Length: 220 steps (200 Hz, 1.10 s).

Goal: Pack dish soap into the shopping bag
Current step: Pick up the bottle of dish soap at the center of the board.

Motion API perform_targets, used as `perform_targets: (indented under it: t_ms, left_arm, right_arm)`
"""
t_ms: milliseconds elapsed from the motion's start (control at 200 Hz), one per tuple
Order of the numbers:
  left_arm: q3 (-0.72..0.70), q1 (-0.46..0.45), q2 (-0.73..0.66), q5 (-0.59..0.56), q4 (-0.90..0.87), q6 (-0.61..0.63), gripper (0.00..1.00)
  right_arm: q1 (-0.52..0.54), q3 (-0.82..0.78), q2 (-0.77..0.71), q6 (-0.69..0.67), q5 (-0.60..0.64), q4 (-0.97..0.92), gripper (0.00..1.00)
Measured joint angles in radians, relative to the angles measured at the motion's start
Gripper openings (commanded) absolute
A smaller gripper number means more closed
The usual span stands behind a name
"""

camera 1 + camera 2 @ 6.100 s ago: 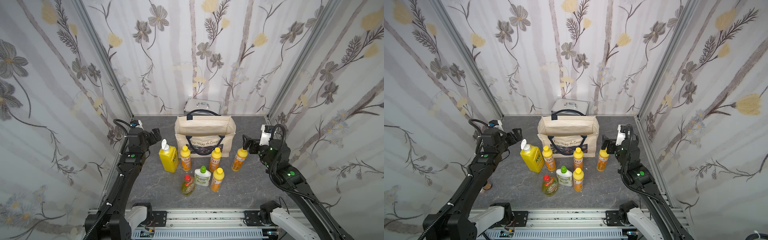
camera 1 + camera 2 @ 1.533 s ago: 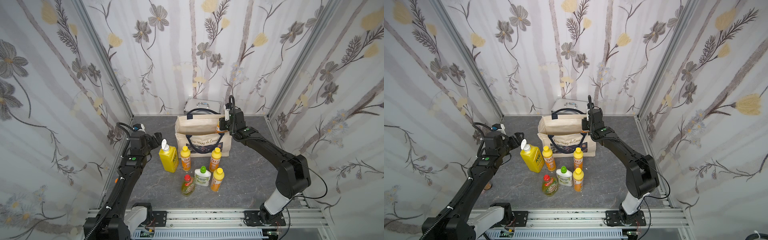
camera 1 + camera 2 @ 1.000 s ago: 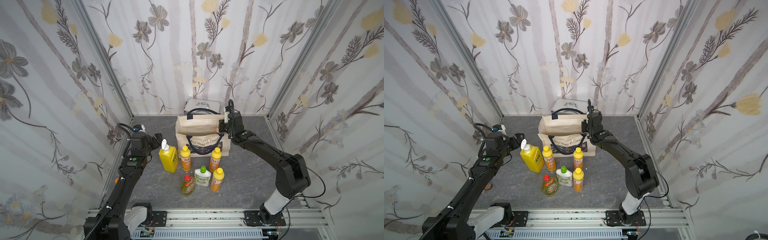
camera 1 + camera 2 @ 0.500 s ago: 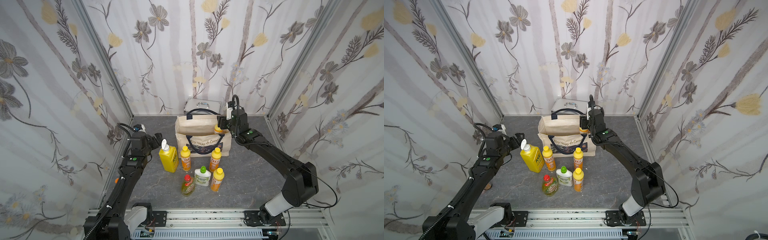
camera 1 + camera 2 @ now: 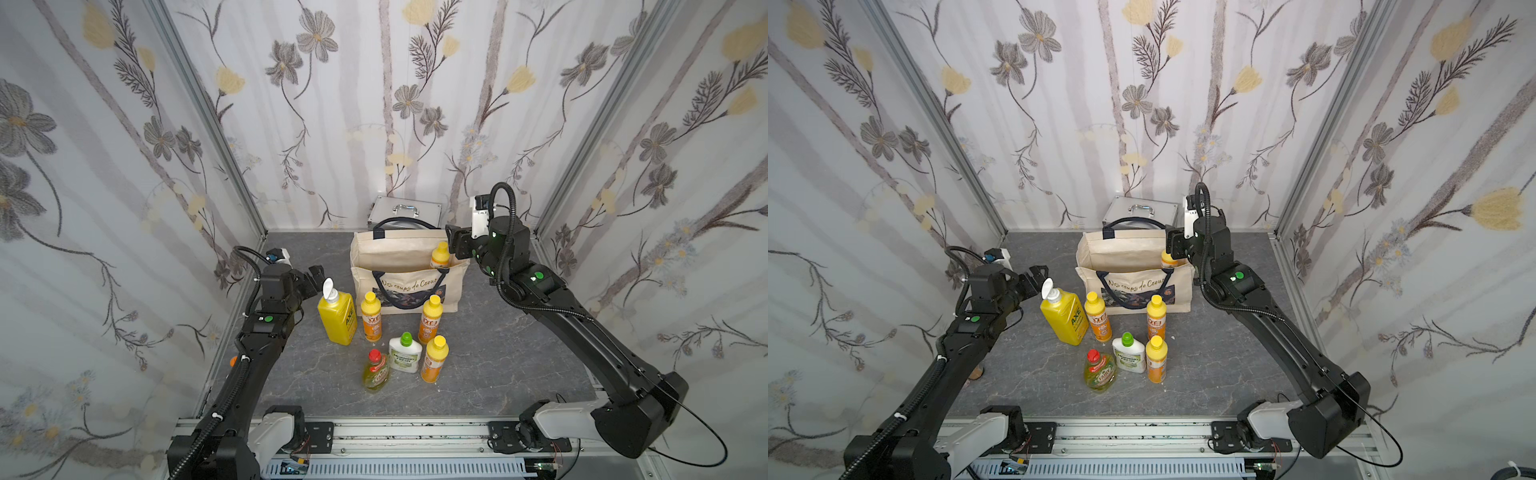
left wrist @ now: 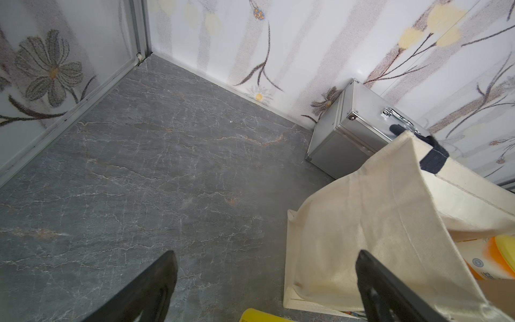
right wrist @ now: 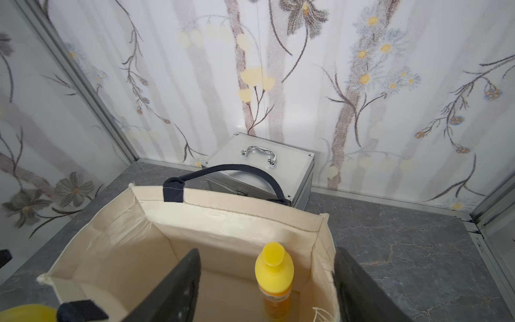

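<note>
The right pincer [image 7: 266, 250] hangs released over the shopping bag [image 7: 231, 220]; an orange bottle [image 7: 274, 281] stands upright inside. The left pincer [image 6: 264, 252] is released, empty.

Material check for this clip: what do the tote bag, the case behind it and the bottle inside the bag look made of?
Bag: cream woven cloth, likely canvas, matte; creases, a stitched hem and a loose thread show. Case: metal, probably aluminium, dull silver with a shiny chrome handle and riveted corners. Bottle: plastic, smooth and slightly glossy, orange with a yellow cap.
</note>
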Motion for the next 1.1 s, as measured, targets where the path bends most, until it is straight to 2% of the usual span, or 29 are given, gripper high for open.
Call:
perform_targets:
  t_ms: [95, 230, 460, 535, 774, 939, 1099]
  left_arm:
    - [0.008, 0.000, 0.000, 0.003, -0.004, -0.001, 1.00]
    - [0.014, 0.000, 0.003, 0.006, -0.011, -0.004, 1.00]
    - [0.036, 0.000, 0.019, 0.025, -0.033, -0.011, 1.00]
    - [0.044, -0.001, 0.018, 0.029, -0.033, -0.014, 1.00]
    - [0.039, -0.004, -0.014, 0.025, -0.040, -0.019, 1.00]
    - [0.031, -0.004, -0.015, 0.026, -0.027, -0.023, 1.00]
    - [0.024, -0.004, -0.006, 0.038, -0.026, -0.032, 1.00]
  right_arm:
    - [0.013, -0.063, -0.084, 0.001, -0.030, -0.027, 0.78]
    - [0.023, -0.156, -0.197, 0.018, -0.055, -0.053, 0.78]
    - [0.050, -0.303, -0.320, 0.050, -0.122, -0.073, 0.80]
    - [0.071, -0.352, -0.351, 0.055, -0.150, -0.074, 0.84]
    - [0.144, -0.409, -0.385, 0.052, -0.203, -0.074, 0.87]
    - [0.162, -0.433, -0.386, 0.051, -0.205, -0.052, 0.88]
    - [0.166, -0.521, -0.382, 0.029, -0.236, 0.007, 0.89]
